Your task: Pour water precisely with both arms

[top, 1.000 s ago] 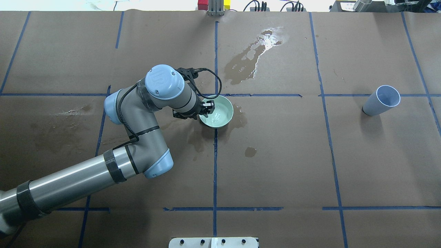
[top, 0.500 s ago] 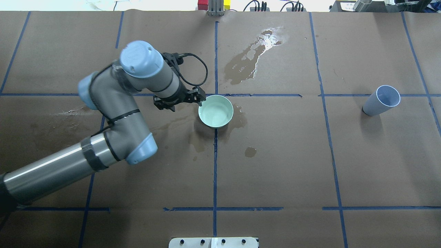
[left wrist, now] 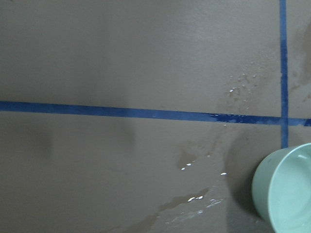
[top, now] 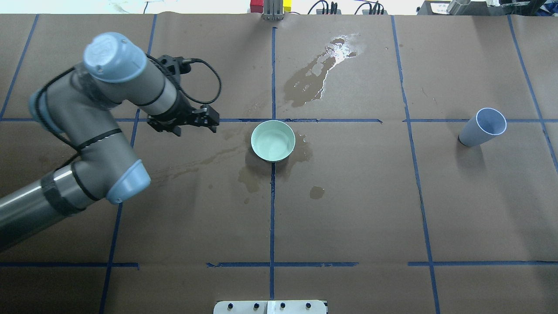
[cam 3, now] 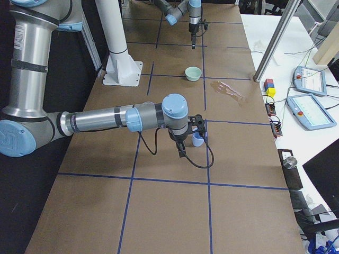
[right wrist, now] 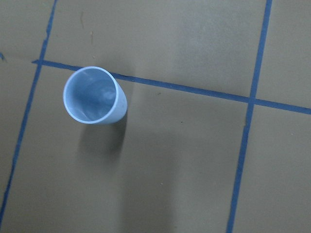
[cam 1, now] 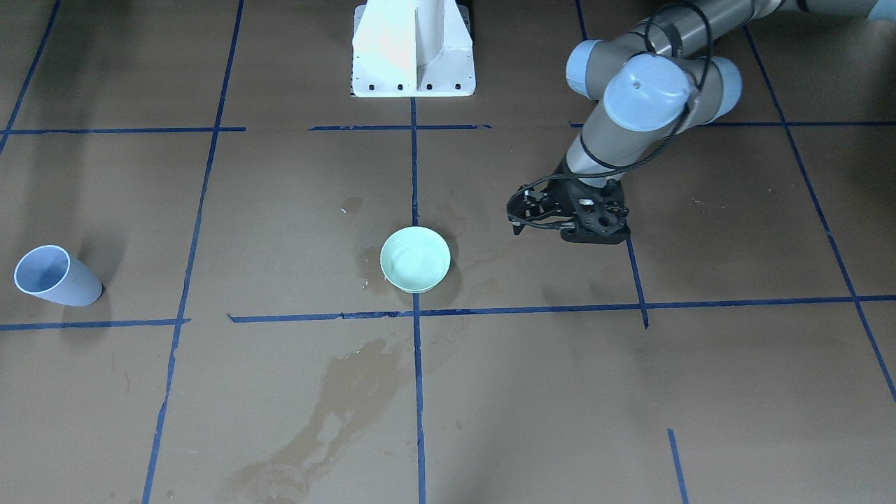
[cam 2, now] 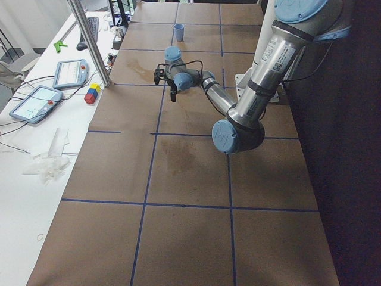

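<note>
A pale green bowl (top: 273,141) (cam 1: 415,259) stands at the table's centre, and the water (top: 271,145) in it shows only as faint ripples. My left gripper (top: 212,120) (cam 1: 516,218) hovers to the bowl's left, well apart from it, open and holding nothing. The left wrist view catches just the bowl (left wrist: 286,191) at its lower right corner. A light blue cup (top: 483,127) (right wrist: 95,95) stands far to the right. Only the exterior right view shows my right gripper (cam 3: 182,152), which is close beside the cup (cam 3: 198,139); it is open.
Brown paper with blue tape lines covers the table. A wet puddle (top: 320,72) lies beyond the bowl, and darker stains (top: 257,176) spread around and in front of it. The white pedestal (cam 1: 413,49) stands at the robot's side. Tablets and coloured blocks (cam 2: 91,94) sit off the table.
My left gripper has let go of the bowl's rim and drawn away to the left. The bowl has stayed put and its water has calmed.
</note>
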### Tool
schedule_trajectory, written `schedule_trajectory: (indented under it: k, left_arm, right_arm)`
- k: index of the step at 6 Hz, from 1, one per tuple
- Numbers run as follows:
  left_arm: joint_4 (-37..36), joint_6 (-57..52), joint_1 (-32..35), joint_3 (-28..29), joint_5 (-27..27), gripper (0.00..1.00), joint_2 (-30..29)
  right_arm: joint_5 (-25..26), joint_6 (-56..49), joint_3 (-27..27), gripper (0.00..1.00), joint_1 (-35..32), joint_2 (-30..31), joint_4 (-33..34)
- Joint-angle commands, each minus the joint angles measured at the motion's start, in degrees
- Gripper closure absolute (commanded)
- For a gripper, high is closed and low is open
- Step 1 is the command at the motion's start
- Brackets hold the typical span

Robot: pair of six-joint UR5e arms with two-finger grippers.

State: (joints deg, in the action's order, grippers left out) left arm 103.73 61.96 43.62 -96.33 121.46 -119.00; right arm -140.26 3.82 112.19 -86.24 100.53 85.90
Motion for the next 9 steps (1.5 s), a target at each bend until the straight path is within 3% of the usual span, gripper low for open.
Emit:
schedule_trajectory:
  k: [1, 2, 3, 6, 8, 9]
  left_arm:
    - [-0.02, -0.97, 0.15, -0.09, 0.18, 0.00, 0.70]
    - [-0.02, -0.71, 0.15, -0.17, 0.18, 0.00, 0.70]
    - [-0.02, -0.53, 0.15, -0.18, 0.09, 0.00, 0.70]
    - [-0.02, -0.44, 0.15, -0.18, 0.09, 0.00, 0.70]
    - [-0.02, -0.35, 0.15, -0.18, 0.09, 0.00, 0.79]
    - [-0.02, -0.35, 0.15, -0.18, 0.09, 0.00, 0.79]
  right_arm:
    - [-0.02, 19.27, 2.06, 0.01, 4.72, -0.25, -11.19]
    - [5.30, 28.95, 2.06, 0.01, 10.85, 0.01, -20.33]
    - [11.61, 33.48, 2.15, 0.01, 16.48, 0.62, -25.38]
    - [32.17, 46.23, 1.45, 0.01, 31.86, 9.04, -47.16]
    - [49.65, 52.06, -3.44, 0.01, 43.46, 10.03, -56.07]
    - [58.96, 54.34, -8.69, 0.01, 49.00, 9.95, -63.32]
